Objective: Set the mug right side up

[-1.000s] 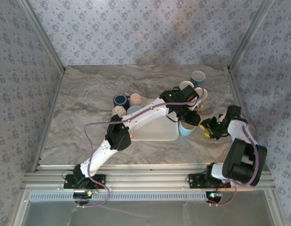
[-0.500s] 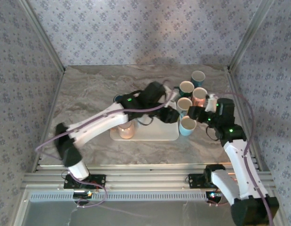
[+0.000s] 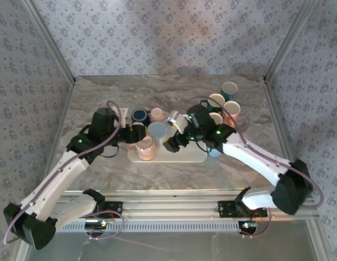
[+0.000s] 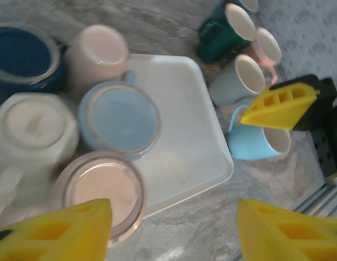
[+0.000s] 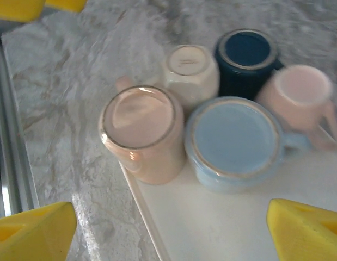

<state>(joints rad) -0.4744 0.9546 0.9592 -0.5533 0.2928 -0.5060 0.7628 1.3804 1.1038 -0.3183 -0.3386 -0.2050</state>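
Note:
Several mugs stand upside down at the left end of the white tray (image 3: 182,155): a peach-pink mug (image 3: 145,148) (image 5: 142,130) (image 4: 100,190), a light blue mug (image 3: 156,129) (image 5: 236,141) (image 4: 119,117), a white mug (image 5: 190,68), a dark blue mug (image 5: 247,54) and a pale pink mug (image 5: 301,92). My left gripper (image 3: 129,139) (image 4: 171,234) hangs open beside the peach-pink mug, holding nothing. My right gripper (image 3: 173,141) (image 5: 168,234) is open over the tray, just right of these mugs, and empty.
Upright mugs cluster on the marble right of the tray: a teal mug (image 3: 229,88), a grey mug (image 4: 241,79), a pink mug (image 3: 232,109) and a light blue mug (image 4: 261,141). The right half of the tray (image 4: 184,136) is bare.
The left arm has swung from the upright mugs back to the tray's left end, leaving the light blue mug upright. The right gripper came left over the tray. Both grippers have opened wider.

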